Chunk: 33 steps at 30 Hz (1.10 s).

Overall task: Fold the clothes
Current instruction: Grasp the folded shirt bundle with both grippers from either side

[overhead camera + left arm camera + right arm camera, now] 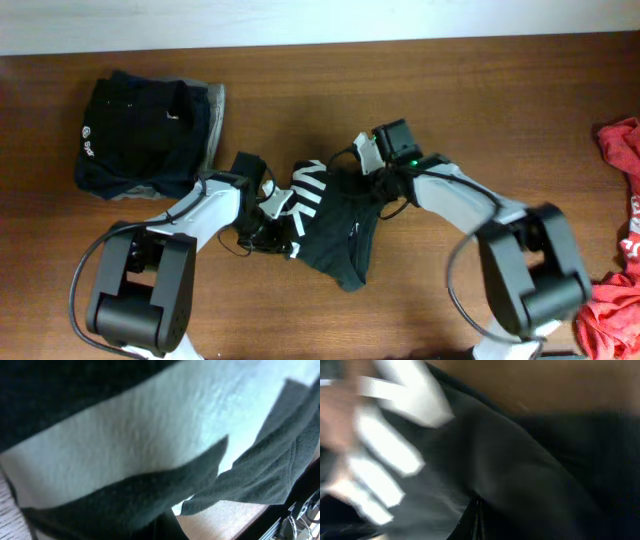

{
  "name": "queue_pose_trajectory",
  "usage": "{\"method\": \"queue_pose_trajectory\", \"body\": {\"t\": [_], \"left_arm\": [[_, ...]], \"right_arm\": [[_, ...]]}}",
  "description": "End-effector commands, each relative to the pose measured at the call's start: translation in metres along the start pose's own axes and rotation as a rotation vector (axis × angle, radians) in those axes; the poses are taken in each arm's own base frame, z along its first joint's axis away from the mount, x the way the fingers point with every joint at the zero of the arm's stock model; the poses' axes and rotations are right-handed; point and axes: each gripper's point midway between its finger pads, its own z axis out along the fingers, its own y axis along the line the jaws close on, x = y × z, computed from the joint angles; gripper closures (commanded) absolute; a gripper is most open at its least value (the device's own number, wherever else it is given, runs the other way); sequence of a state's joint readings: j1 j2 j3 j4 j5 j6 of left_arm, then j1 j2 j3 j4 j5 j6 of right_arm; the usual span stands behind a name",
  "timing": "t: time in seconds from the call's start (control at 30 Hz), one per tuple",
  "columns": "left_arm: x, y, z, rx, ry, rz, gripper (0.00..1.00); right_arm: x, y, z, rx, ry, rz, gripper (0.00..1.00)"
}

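Black striped garment lies crumpled mid-surface, its long axis running between left claw and right claw, both equally near; both are clenched.

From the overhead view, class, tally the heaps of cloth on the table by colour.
Black: 2, the folded pile and the striped garment.
Red: 1, the heap cut off by the right edge.
Total: 3.
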<state>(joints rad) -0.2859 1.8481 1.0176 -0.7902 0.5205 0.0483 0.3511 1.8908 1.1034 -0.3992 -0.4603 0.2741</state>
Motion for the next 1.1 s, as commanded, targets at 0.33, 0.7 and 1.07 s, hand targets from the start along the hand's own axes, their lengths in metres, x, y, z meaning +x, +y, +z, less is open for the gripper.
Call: {"method": "queue_pose_trajectory", "body": {"t": [0.33, 0.7, 1.07], "left_arm": [[-0.109, 0.064, -0.08, -0.11, -0.462, -0.297, 1.0], [-0.061, 0.03, -0.102, 0.06, -0.209, -0.387, 0.21], [-0.018, 0.001, -0.058, 0.238, -0.067, -0.33, 0.05]], "right_arm": [[0.084, -0.045, -0.009, 0.309, 0.267, 0.469, 0.96], [0.049, 0.017, -0.063, 0.085, 0.126, -0.034, 0.64], [0.044, -0.023, -0.012, 0.154, 0.154, 0.102, 0.96]]}}
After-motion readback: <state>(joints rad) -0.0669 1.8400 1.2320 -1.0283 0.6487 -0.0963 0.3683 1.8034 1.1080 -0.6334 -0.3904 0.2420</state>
